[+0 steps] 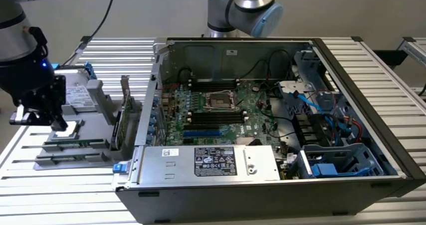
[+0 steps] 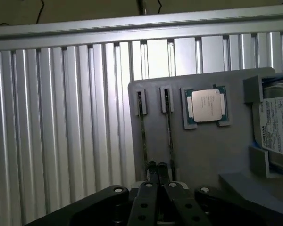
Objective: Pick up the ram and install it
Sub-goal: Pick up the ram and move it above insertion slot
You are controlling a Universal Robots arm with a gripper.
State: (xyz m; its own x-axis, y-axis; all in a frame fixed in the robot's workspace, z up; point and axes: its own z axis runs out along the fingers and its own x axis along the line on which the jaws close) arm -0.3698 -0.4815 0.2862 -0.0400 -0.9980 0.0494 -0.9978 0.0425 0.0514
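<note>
Two ram sticks (image 2: 142, 134) (image 2: 169, 134) stand on edge in narrow slots of a grey holder tray (image 2: 203, 155), so only their thin dark top edges show. My gripper (image 2: 157, 173) hangs a little above the tray at the near ends of the two sticks, fingertips together with nothing between them. In the exterior view the gripper (image 1: 57, 124) is over the same tray (image 1: 73, 157) at the exterior view's left, where a green ram strip (image 1: 72, 144) lies low in the holder. The motherboard's black memory slots (image 1: 214, 117) sit inside the open computer case (image 1: 266, 135).
A square silver processor (image 2: 206, 106) and a hard drive (image 2: 278, 127) also rest on the tray. A green card (image 1: 123, 116) stands upright between the tray and the case wall. A second arm (image 1: 243, 8) stands behind the case. The power supply (image 1: 209, 161) sits at the case front.
</note>
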